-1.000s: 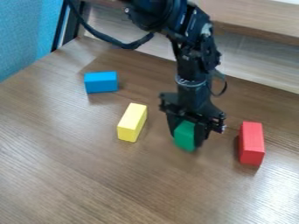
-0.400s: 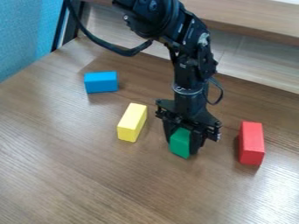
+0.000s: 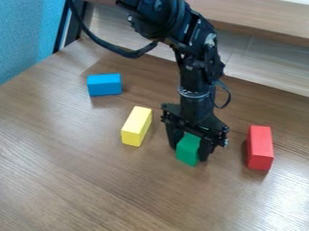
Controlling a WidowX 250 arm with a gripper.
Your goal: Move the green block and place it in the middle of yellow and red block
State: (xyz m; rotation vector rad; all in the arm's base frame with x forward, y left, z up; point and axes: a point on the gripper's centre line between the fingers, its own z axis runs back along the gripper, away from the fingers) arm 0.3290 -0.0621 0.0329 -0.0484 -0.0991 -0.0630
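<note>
The gripper hangs between the yellow and red blocks, low over the table. Its fingers stand open a little, one on each side of the green block, whose upper part is partly hidden by the gripper. That block stands at the table surface, slightly tilted in view. The yellow block lies to its left and a bit farther back, while the red block is off to its right, with a wider gap on that side.
A blue block lies at the back left of the wooden table. Behind the arm runs a wooden ledge, and a black cable loops from the arm toward the upper left.
The gripper and green block have shifted slightly left and toward the camera since the earliest frame. Most recently the fingers have spread a little around the block. The other blocks have stayed put.
</note>
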